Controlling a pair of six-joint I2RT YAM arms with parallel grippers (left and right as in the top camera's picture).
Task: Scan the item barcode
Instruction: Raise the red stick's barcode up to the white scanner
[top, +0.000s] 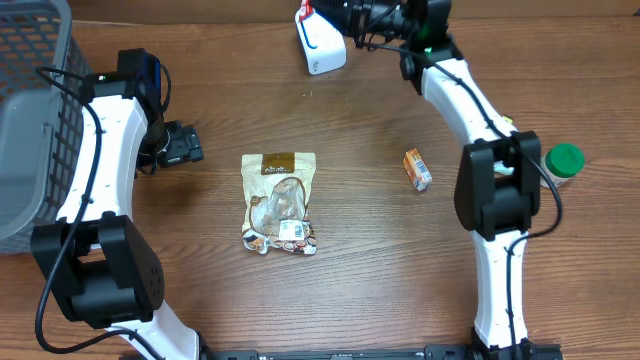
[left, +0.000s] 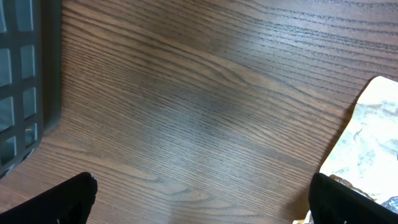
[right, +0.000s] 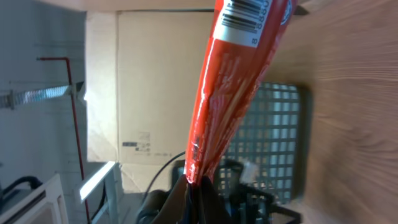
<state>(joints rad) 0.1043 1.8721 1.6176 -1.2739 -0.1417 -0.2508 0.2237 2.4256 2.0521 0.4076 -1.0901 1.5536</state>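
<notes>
The wooden table (top: 360, 120) takes up most of the scene. A grey mesh basket (top: 25, 120) stands at its far left corner. Behind the table, the right wrist view shows a big brown cardboard box (right: 155, 81) with a small printed mark, too faint to read.

In the middle of the table a clear snack pouch (top: 280, 200) lies flat. It has a brown header band and a white sticker near its lower end, and the writing on both is too small to make out. At the far edge a white scanner-like unit (top: 322, 45) rests on the wood.

The red packet (right: 230, 93) is up off the table. One thin end is pinched in the right gripper (right: 194, 190), whose jaws are closed tight on the film. From there it runs out away from the fingers, and at its far end sits a black-and-white barcode (right: 247, 14) with a line of white print beside it that can't be read. From overhead the packet is mostly hidden by the arm, just beside the white unit.

On the right a green-lidded jar (top: 564, 160) stands by the arm. A small orange carton (top: 417, 169) lies well apart from the pouch.

The left gripper (top: 190, 146) hangs low over bare wood between basket and pouch, its jaws spread wide and holding nothing.
</notes>
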